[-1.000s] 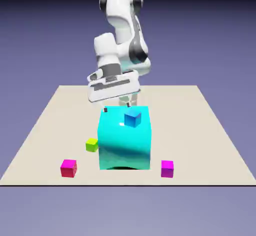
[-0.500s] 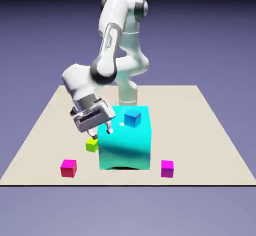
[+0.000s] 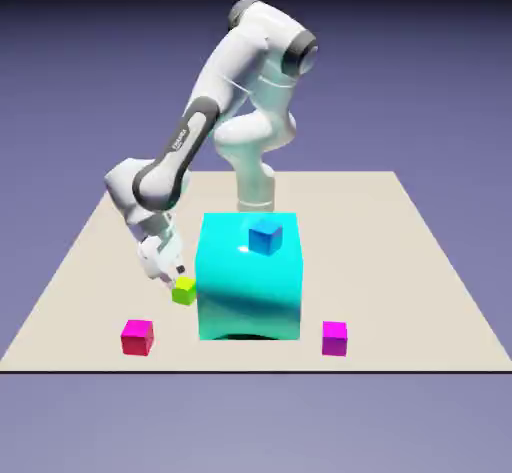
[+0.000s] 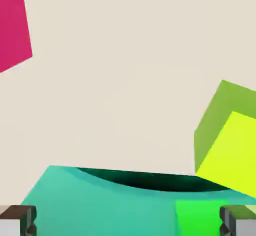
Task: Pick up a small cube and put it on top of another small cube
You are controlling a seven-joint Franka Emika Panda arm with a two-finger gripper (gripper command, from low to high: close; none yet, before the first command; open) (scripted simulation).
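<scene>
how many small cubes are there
4: lime left of the cyan block, blue atop it, hot-pink front left, purple front right; others may be hidden behind the block.

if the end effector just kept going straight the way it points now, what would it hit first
Probably the cyan block, which shows between the fingertips of the end effector, though one finger might clip the lime cube first; depth is unclear.

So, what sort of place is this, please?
Probably a simulated robot test scene: a white arm, bright cubes around a cyan block on a bare table, and only a plain blue-violet backdrop.
</scene>
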